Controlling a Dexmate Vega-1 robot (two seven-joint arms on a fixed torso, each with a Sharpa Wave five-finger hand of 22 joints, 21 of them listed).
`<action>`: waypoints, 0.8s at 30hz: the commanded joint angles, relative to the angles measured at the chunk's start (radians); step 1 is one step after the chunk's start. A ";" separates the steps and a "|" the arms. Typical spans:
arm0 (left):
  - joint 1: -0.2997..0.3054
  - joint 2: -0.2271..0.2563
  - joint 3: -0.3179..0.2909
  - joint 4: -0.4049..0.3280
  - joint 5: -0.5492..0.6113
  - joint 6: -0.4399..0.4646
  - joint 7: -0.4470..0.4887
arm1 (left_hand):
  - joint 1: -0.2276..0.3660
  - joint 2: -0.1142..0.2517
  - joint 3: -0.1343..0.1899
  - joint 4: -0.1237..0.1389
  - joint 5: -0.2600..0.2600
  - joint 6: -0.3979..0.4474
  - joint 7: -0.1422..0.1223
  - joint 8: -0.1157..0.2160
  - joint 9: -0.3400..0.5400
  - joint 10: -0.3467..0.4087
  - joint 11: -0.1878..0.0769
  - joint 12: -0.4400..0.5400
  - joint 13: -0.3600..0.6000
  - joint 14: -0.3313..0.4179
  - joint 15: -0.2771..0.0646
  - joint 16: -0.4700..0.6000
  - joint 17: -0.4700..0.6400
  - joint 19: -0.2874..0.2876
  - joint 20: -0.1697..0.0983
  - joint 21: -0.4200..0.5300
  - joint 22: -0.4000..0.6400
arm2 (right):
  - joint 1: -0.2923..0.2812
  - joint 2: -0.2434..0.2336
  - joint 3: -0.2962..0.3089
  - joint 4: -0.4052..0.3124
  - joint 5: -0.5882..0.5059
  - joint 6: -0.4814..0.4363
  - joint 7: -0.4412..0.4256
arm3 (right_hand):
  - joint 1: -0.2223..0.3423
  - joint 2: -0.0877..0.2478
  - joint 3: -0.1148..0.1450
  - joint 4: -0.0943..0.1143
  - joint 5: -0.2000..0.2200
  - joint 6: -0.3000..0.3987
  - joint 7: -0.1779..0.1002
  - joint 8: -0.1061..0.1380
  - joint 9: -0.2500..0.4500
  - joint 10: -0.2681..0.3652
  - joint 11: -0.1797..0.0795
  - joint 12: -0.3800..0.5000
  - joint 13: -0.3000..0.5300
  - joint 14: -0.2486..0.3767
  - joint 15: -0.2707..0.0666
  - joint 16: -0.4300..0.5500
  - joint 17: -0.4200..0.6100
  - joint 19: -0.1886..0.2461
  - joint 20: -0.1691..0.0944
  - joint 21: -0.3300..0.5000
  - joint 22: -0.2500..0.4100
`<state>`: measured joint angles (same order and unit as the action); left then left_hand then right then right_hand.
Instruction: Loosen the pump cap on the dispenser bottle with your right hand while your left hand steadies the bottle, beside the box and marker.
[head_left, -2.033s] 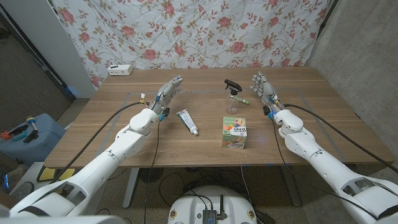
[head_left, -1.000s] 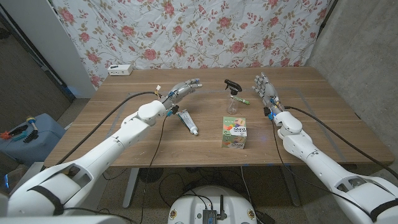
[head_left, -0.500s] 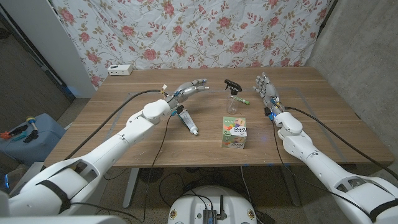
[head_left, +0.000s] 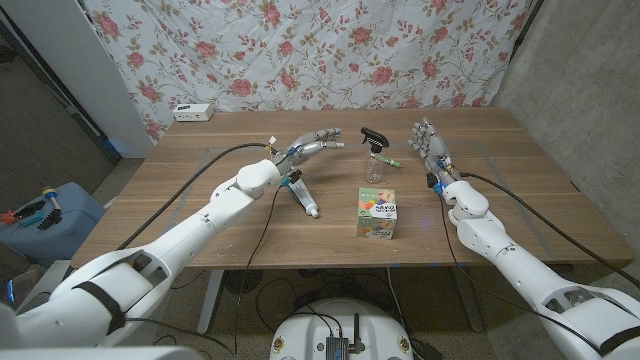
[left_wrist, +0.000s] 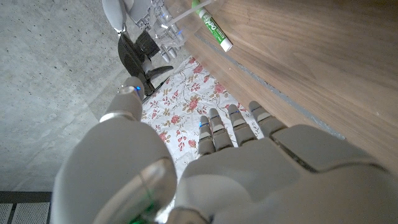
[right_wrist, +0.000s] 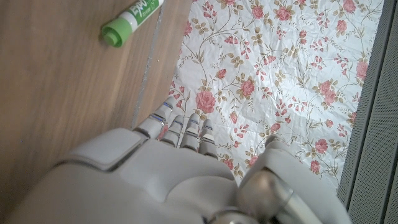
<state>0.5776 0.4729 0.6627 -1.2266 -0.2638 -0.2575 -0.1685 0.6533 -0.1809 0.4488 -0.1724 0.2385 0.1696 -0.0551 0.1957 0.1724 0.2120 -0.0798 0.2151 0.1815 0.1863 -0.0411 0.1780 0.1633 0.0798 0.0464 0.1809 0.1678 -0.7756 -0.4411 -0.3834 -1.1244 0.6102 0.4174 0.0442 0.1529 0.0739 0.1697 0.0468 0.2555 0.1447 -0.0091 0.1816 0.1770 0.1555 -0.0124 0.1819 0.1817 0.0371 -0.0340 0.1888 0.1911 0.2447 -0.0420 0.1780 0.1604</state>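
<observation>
1. Dispenser bottle (head_left: 374, 156) upright on surface (head_left: 200, 210), just behind box (head_left: 377, 214); marker (head_left: 391, 161) beside bottle.
2. Left hand (head_left: 312, 143) near bottle, fingers spread, empty.
3. Right hand (head_left: 426, 140) beyond marker, fingers extended, empty.

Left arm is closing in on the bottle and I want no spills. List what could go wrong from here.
1. The left hand reaches with open fingers toward the small bottle, which it does not yet hold; a sideways touch could tip it.
2. The green marker lies right beside the bottle, and the box stands just in front; either could be knocked.
3. The right hand is open and off the pump cap; twisting before the bottle is steadied may spin it.
</observation>
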 joint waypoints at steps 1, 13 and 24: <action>-0.045 -0.038 0.029 0.086 0.006 -0.050 -0.072 | 0.016 -0.008 -0.024 0.004 0.016 -0.018 0.018 -0.011 0.003 -0.005 0.015 -0.008 0.003 0.004 -0.047 0.002 0.003 -0.013 0.009 -0.003 0.000 | -0.006 -0.007 0.003 -0.014 0.004 -0.021 -0.008 | 0.002 -0.006 -0.003 0.000 0.005 -0.005 0.000 0.003 0.002 -0.005 0.001 0.004 0.001 -0.009 -0.016 0.002 -0.001 -0.005 -0.062 0.003 0.004; -0.098 -0.047 0.054 0.137 0.005 -0.053 -0.165 | 0.029 -0.012 -0.080 0.008 0.042 -0.057 0.041 -0.018 0.004 -0.040 0.035 -0.021 0.004 -0.028 -0.019 -0.006 0.003 -0.070 0.018 -0.011 0.001 | -0.010 -0.010 0.002 -0.027 -0.002 -0.029 -0.024 | 0.001 -0.006 -0.004 -0.001 0.006 -0.007 0.002 0.003 0.002 -0.007 0.000 0.004 0.001 -0.010 -0.017 0.002 -0.001 -0.007 -0.061 0.003 0.004; -0.143 -0.075 0.079 0.211 0.023 -0.080 -0.211 | 0.038 -0.008 -0.111 0.010 0.058 -0.085 0.046 -0.021 0.004 -0.062 0.042 -0.026 0.004 -0.046 -0.014 -0.006 0.003 -0.102 0.025 -0.010 0.001 | -0.018 -0.010 0.003 -0.041 -0.008 -0.030 -0.041 | 0.001 -0.006 -0.004 -0.001 0.007 -0.009 0.000 0.003 0.002 -0.007 0.000 0.005 0.001 -0.010 -0.015 0.002 -0.001 -0.009 -0.060 0.003 0.004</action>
<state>0.4775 0.4220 0.7180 -1.0814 -0.2591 -0.3106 -0.3208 0.6809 -0.1901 0.3427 -0.1627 0.2898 0.0870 -0.0093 0.1769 0.1747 0.1555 -0.0387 0.1955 0.1840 0.1427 -0.0371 0.1735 0.1656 -0.0114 0.0660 0.1699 0.1678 -0.7855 -0.4498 -0.3810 -1.1493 0.6080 0.3899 0.0185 0.1529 0.0740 0.1697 0.0468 0.2555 0.1371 -0.0089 0.1816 0.1770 0.1555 -0.0124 0.1819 0.1817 0.0371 -0.0340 0.1888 0.1911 0.2394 -0.0368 0.1780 0.1604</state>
